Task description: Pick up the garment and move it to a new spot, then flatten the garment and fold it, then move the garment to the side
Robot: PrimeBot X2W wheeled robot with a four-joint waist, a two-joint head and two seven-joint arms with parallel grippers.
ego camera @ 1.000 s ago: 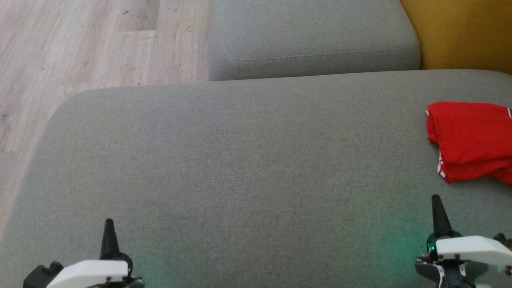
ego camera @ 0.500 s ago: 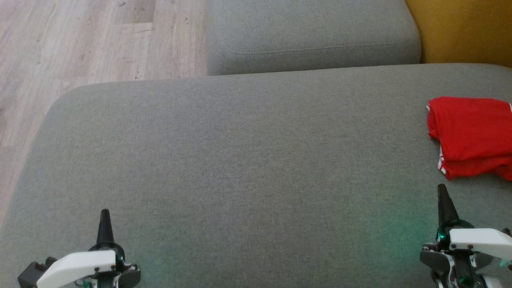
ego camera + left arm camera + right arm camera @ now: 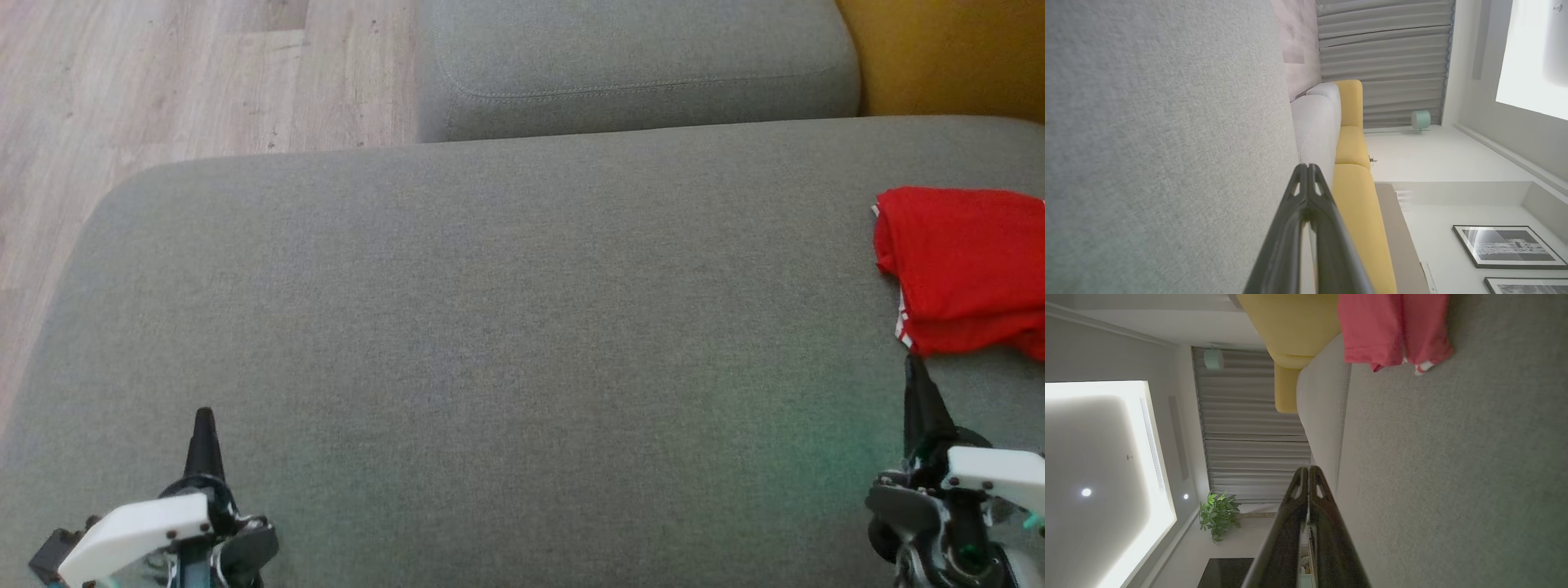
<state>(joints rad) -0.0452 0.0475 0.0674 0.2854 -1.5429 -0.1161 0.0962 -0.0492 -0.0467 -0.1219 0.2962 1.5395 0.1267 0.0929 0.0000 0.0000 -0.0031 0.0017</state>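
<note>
The red, loosely folded cloth garment with white trim [image 3: 963,269] lies on the grey fabric sofa cushion [image 3: 490,310]. It is just ahead of the right jaws and a little to their right, and well apart from the left jaws. Both pairs of jaws are pressed together, holding nothing. The garment looks light and limp and would probably unfold when lifted. A pinch at the near white-edged corner, through every layer, seems the best hold.
</note>
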